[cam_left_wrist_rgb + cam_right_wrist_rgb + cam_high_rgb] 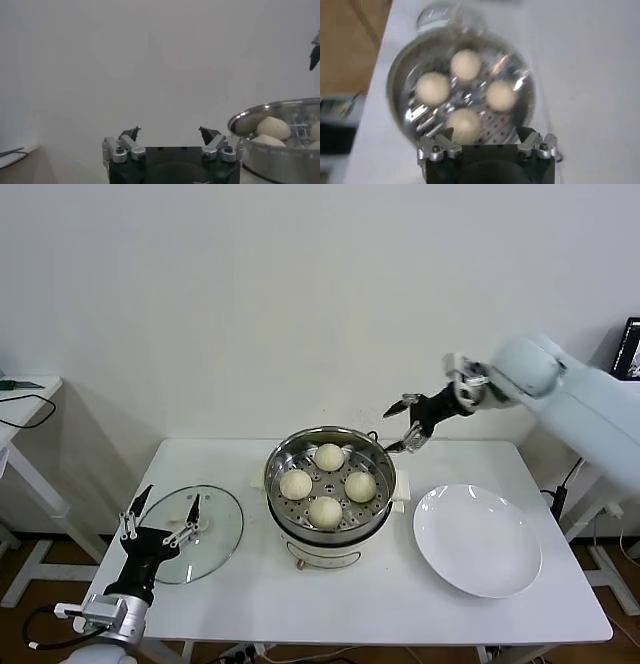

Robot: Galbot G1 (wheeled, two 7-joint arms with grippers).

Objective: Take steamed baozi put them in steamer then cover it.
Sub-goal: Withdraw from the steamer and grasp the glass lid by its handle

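The steamer stands at the table's middle, uncovered, with several cream-white baozi on its perforated tray. The cover, a clear glass lid, lies flat on the table to the steamer's left. My left gripper is open and empty over the lid's left half. My right gripper hangs open and empty above and behind the steamer's right rim. The right wrist view looks down past the right gripper at the baozi in the steamer. The left wrist view shows the left gripper open, with the steamer off to one side.
An empty white plate lies on the table right of the steamer. A small side table with a cable stands at the far left. A plain wall runs close behind the table. A dark screen shows at the far right edge.
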